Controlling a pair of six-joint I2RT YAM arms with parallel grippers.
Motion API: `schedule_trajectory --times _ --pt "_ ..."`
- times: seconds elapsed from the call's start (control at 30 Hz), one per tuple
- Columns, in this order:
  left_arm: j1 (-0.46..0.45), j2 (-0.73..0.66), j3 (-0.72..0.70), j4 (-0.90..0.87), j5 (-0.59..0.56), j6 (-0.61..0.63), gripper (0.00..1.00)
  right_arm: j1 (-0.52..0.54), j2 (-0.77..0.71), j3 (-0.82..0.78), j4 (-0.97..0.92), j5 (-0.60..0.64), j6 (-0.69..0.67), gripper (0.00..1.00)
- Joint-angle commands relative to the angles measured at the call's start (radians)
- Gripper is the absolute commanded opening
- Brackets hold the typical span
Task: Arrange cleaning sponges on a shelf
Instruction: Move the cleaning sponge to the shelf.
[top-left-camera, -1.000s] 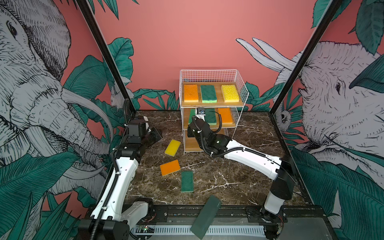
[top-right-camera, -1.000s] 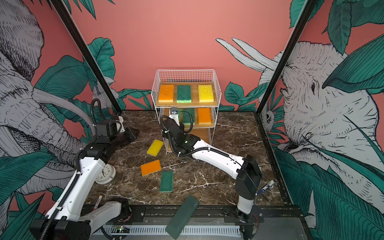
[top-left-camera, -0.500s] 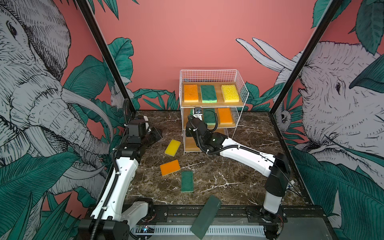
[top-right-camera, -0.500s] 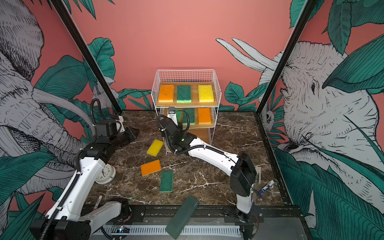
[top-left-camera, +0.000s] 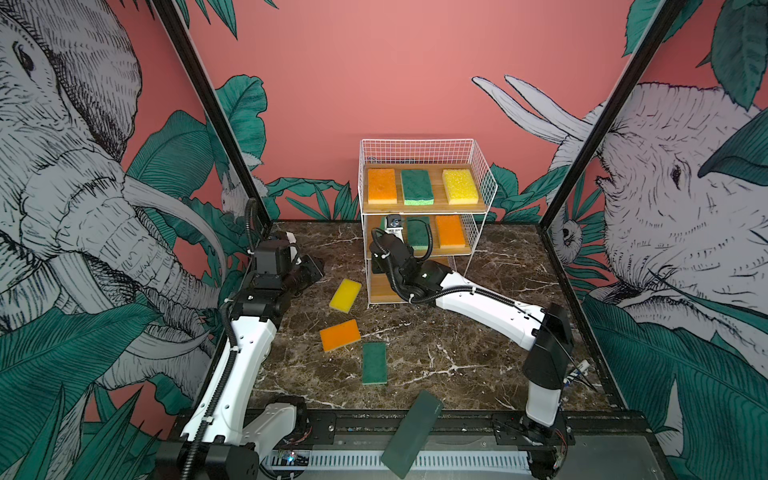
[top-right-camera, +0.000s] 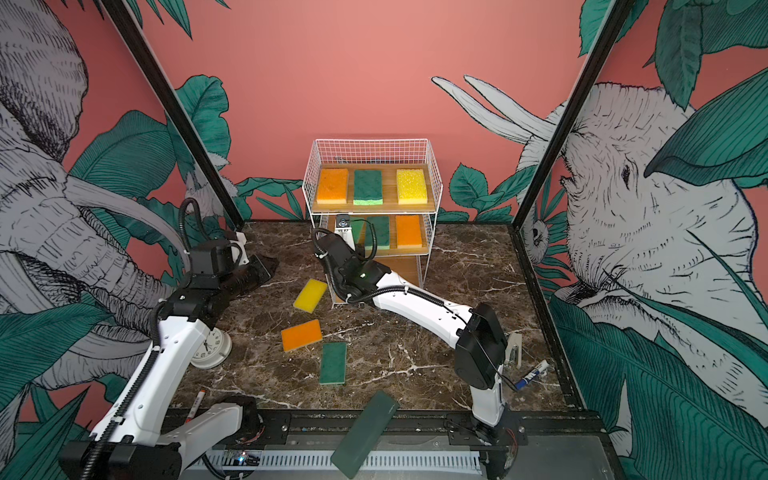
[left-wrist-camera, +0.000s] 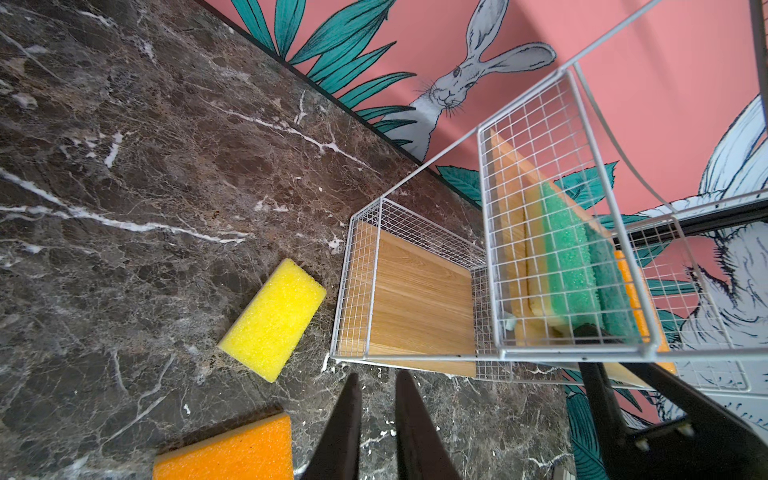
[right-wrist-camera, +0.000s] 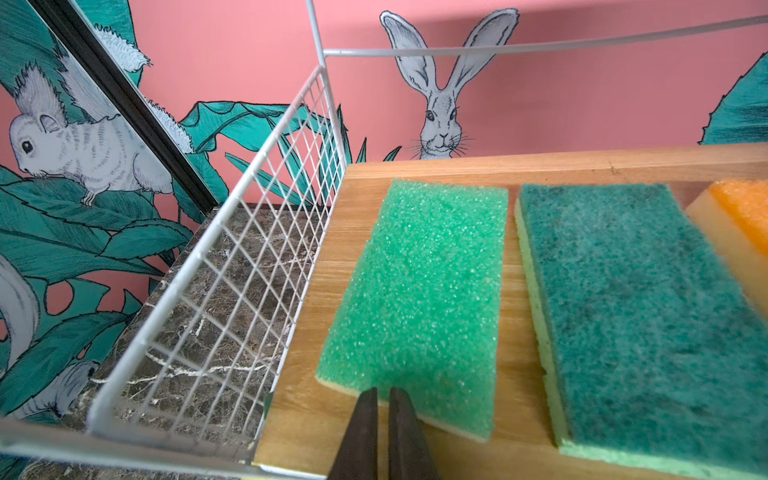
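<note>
- Right gripper (right-wrist-camera: 382, 405) at front edge of light-green sponge (right-wrist-camera: 419, 299) on shelf (top-left-camera: 482, 178) middle board; jaws nearly shut, nothing held.
- Left gripper (left-wrist-camera: 376, 409) low over marble table (top-left-camera: 436, 357), jaws slightly apart, empty.
- Top board: three sponges; middle: three.
- On table: yellow sponge (top-left-camera: 345, 295), orange sponge (top-left-camera: 340, 335), green sponge (top-left-camera: 374, 363).

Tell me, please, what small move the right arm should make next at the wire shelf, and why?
Probably draw the right gripper straight back out of the white wire-grid shelf. Its jaws look shut and seem to hold nothing, the light-green foam sponge lies flat on the middle wooden board beside the dark green scouring sponge, and three sponges still lie on the marble table.
</note>
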Motion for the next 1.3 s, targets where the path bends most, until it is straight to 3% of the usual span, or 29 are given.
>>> schedule_trajectory --times 0.0,0.83,1.27 --pt "0.004 -0.028 -0.010 0.019 0.002 0.003 0.18 -0.006 0.007 0.025 -0.026 -0.003 0.007 0.11" --pt "0.005 -0.035 -0.026 0.050 0.005 -0.007 0.18 0.008 -0.103 -0.058 0.013 -0.023 -0.147 0.04" --pt "0.004 -0.044 -0.058 0.080 0.014 -0.027 0.18 0.008 -0.107 -0.138 0.238 -0.023 -0.188 0.09"
